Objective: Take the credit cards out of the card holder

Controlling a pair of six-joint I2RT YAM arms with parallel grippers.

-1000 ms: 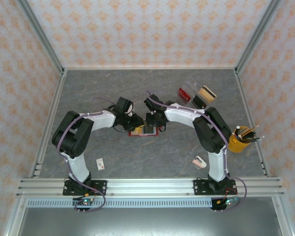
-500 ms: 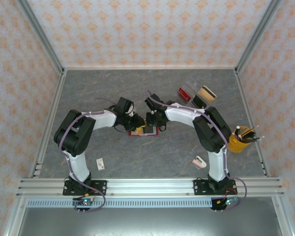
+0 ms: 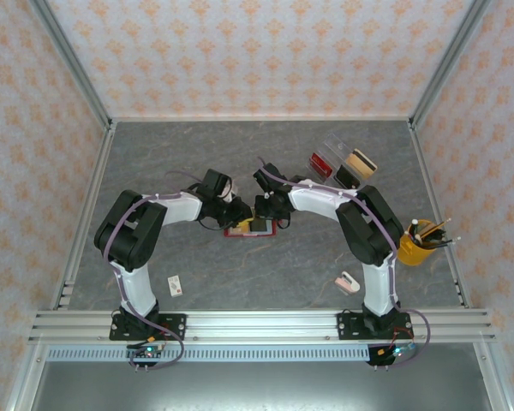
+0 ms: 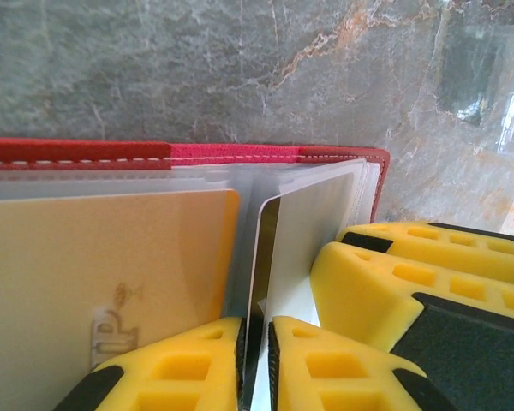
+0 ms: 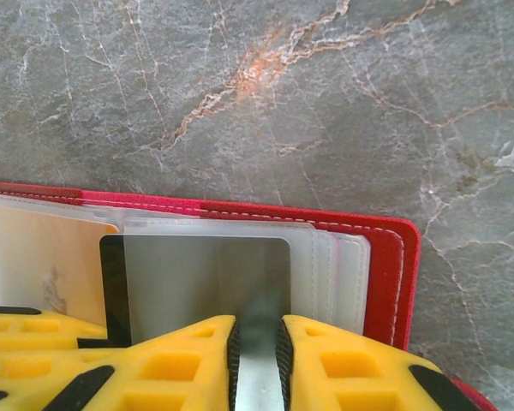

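Grey marbled table (image 3: 197, 154). The red card holder (image 4: 197, 154) lies open beneath both grippers. The left gripper (image 4: 257, 342) is closing on a grey card (image 4: 313, 223) standing on edge, with a yellow card (image 4: 103, 274) just to its left. The right gripper (image 5: 257, 338), jaws nearly together, crowds that card's other side; I cannot tell whether it grips anything. A clear tray (image 3: 347, 163) and a yellow cup (image 3: 417, 248) sit well off to its right.

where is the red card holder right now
In the top view, the flat red leather-like card holder lies open at mid-table, beneath where the left arm and right arm meet.
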